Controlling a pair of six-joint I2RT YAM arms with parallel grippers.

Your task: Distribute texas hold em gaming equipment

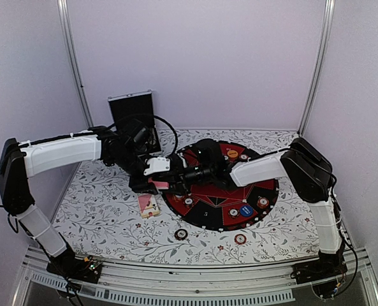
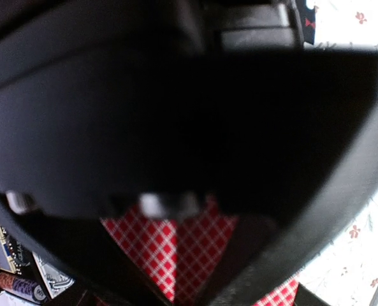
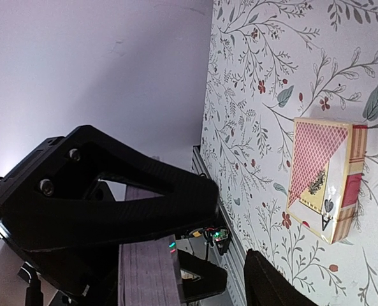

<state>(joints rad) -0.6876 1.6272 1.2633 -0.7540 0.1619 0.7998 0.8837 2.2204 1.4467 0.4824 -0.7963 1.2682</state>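
The left end effector [image 1: 157,181] is clamping shut on a small stack of pink-checked cards [image 2: 169,248], holding them out over the left rim of the round mat [image 1: 204,220]. The right end effector [image 1: 180,178] is coming nose to nose with it. Its fingers [image 3: 125,191] are standing apart, and I cannot tell whether any card is lying between them.

Just beside the pair, the card box [image 1: 148,205] is lying flat on the flowered worktop [image 1: 106,217]. Further out, striped chips [image 1: 263,201] and a blue button [image 1: 246,210] are sitting on the mat's wedges. Another chip or two are lying on the worktop toward the front, and the black case [image 1: 132,118] is standing at the back.

To my eye the arms are working on the dealing step, one holding the cards while the other takes from them. The next move is asking the right fingers to close on a single top card, draw it free without dragging its neighbours, and carry it to a place on the mat.
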